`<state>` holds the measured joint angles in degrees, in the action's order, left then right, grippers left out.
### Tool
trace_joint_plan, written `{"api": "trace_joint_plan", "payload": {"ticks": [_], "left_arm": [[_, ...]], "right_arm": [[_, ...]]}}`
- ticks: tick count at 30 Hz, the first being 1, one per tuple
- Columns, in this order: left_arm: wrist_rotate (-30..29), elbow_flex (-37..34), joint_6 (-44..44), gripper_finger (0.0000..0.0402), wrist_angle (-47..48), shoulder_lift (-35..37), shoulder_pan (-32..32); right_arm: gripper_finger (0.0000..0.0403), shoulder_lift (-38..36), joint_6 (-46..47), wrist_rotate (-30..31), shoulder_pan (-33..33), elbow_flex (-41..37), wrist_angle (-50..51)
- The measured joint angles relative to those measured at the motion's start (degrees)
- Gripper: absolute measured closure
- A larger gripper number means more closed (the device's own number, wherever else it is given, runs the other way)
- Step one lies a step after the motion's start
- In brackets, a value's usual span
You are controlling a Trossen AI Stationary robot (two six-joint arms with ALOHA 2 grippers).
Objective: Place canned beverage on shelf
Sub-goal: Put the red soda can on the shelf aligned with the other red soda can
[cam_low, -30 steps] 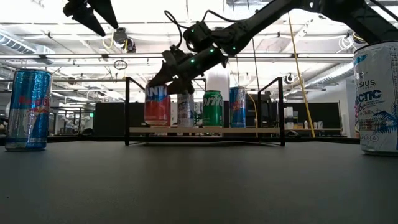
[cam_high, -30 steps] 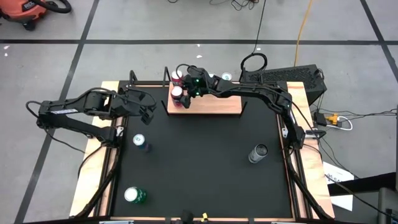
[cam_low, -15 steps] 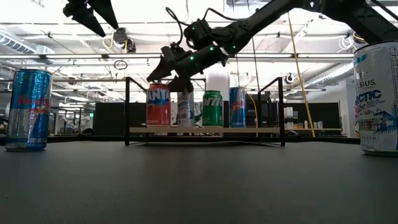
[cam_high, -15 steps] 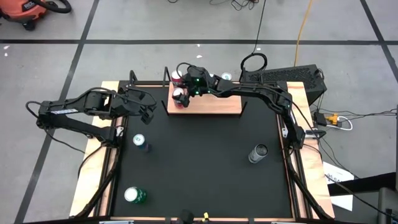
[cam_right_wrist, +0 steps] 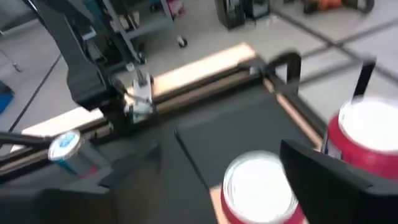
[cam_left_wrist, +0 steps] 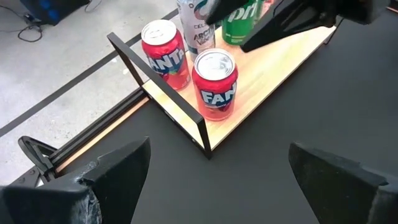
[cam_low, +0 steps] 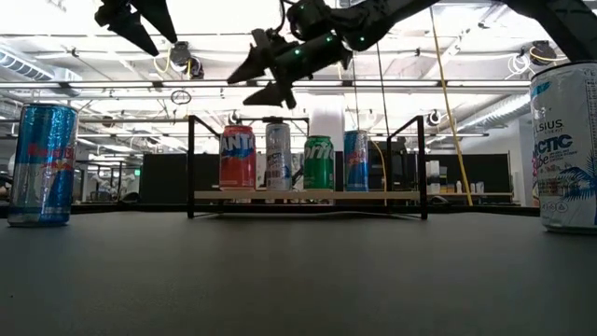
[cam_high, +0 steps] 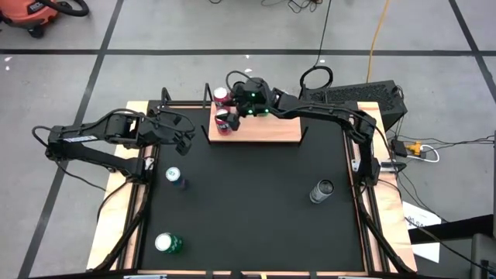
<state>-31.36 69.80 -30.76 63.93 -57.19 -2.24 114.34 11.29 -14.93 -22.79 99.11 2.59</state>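
The shelf (cam_high: 263,132) is a light wood board with black rod brackets at the table's far edge. Upright on its left end stands a red canned beverage (cam_low: 237,157), also seen in the left wrist view (cam_left_wrist: 215,84). A second red can (cam_left_wrist: 165,53) stands behind it, with white, green and blue cans beside them. My right gripper (cam_low: 254,84) hangs open above the red can, clear of it; its wrist view looks down on the can top (cam_right_wrist: 258,183). My left gripper (cam_high: 186,136) waits open over the table's left side.
On the black tabletop stand a blue can (cam_high: 173,176) at the left, a green can (cam_high: 167,243) at the near left and a silver can (cam_high: 322,190) at the right. The right end of the shelf board (cam_high: 279,133) is bare.
My right gripper has risen from the top of the red can to well above the shelf, drawing slightly toward the far right. The red can stays upright on the shelf's left end.
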Motion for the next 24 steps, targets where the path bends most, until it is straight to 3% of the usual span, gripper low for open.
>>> {"api": "trace_joint_plan", "payload": {"ticks": [2, 5, 8, 10, 12, 19, 24], "left_arm": [[-0.06, 0.00, 0.04, 0.0023, -0.54, -0.03, 0.00], [-0.29, 0.00, 4.62, 0.0027, -4.21, -1.03, -0.02], [-0.38, -0.04, 12.75, 0.0053, -10.39, -3.50, -1.31], [1.46, -0.04, 16.94, 0.0081, -15.39, -5.54, -3.73], [5.28, -0.04, 19.99, 0.0113, -19.44, -7.73, -6.93], [19.84, -0.04, 24.08, 0.0267, -27.15, -15.93, -19.39], [29.22, -0.07, 25.70, 0.0385, -29.65, -21.94, -24.56]], "right_arm": [[0.0127, 0.03, 0.98, -0.09, -0.02, 0.00, 2.79], [0.0224, 0.19, 2.23, 0.10, 0.18, -0.07, 6.69], [0.0339, -0.84, 3.28, 1.32, 0.90, -0.08, 7.88], [0.0385, -3.43, 3.05, 4.94, 1.73, -0.20, 11.07], [0.0390, -6.91, 3.95, 9.51, 2.46, -0.04, 13.14], [0.0402, -18.37, 3.13, 14.32, 1.12, -0.07, 24.43], [0.0403, -19.52, 1.64, 14.75, -3.90, -0.06, 26.33]]}}
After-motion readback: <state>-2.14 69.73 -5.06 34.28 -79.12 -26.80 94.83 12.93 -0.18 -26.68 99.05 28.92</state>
